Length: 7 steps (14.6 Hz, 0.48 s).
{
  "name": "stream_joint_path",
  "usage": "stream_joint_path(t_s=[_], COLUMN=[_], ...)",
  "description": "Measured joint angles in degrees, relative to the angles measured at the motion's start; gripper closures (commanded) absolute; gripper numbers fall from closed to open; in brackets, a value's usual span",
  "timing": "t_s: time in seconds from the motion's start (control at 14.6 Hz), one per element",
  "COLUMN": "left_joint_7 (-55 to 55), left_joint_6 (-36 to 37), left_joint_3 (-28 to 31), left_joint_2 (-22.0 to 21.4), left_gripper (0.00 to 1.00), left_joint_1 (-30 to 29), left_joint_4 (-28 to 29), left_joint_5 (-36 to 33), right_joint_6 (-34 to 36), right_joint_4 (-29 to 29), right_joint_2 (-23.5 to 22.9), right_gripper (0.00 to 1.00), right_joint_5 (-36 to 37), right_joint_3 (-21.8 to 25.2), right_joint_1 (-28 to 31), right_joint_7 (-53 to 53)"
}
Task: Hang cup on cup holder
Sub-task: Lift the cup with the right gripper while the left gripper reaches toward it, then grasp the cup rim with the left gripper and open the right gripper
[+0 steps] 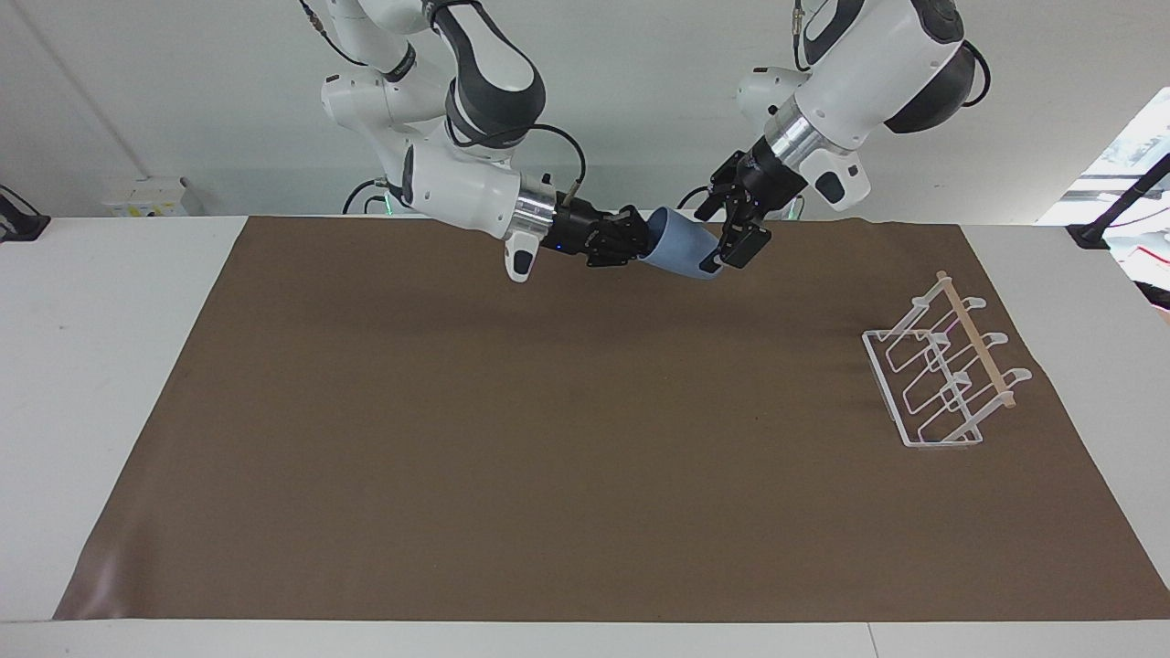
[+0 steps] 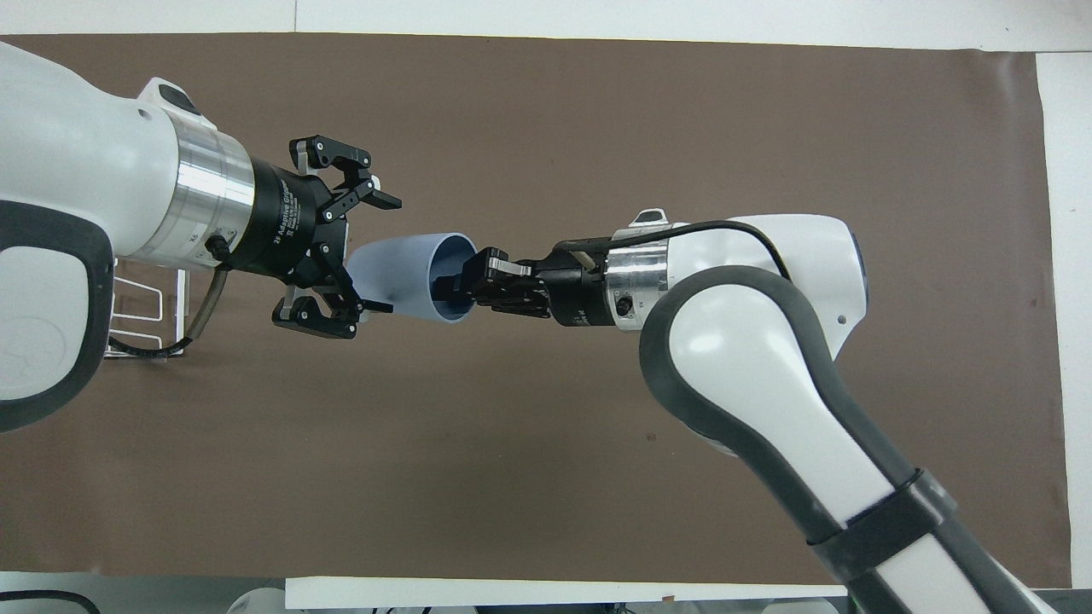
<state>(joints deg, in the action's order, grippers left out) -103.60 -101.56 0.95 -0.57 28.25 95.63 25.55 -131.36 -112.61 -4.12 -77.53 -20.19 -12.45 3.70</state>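
I hold the cup (image 1: 681,254) sideways by its rim in the right gripper (image 1: 631,248), base toward the left gripper (image 1: 731,233), whose wide fingers (image 2: 375,199) straddle it for handover, the cup holder (image 1: 941,370) at four o'clock on the surface (image 1: 548,457).

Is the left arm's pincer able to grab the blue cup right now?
Probably yes. The left pincer is open with its fingers on either side of the cup and its narrow end between them. The right pincer holds the cup by the rim in mid-air.
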Motion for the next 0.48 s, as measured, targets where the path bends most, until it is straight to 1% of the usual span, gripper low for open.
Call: stream_joint_path(t_s=[0.14, 0.27, 0.41, 0.48], left_joint_7=[-0.3, -0.3, -0.3, -0.3], left_joint_6=[-1.2, -3.5, -4.2, -4.2], left_joint_3=[0.0, 0.0, -0.2, -0.3], left_joint_2=[-0.2, -0.1, -0.1, -0.2], left_gripper=[0.0, 0.05, 0.05, 0.04], left_joint_1=[0.9, 1.5, 1.5, 1.5], left_joint_4=[2.2, 4.9, 5.7, 5.7], left_joint_5=[0.0, 0.0, 0.0, 0.1], right_joint_6=[-1.6, -1.6, -1.6, -1.6], right_joint_4=[-0.2, -0.2, -0.3, -0.3], right_joint_2=[0.0, 0.0, 0.0, 0.0], right_gripper=[1.0, 1.0, 1.0, 0.92], right_joint_5=[-0.1, -0.2, -0.2, -0.2], right_joint_3=[0.0, 0.0, 0.1, 0.1], right_joint_1=[-0.8, -0.8, -0.7, -0.7], right_joint_7=[-0.2, -0.2, -0.2, -0.2])
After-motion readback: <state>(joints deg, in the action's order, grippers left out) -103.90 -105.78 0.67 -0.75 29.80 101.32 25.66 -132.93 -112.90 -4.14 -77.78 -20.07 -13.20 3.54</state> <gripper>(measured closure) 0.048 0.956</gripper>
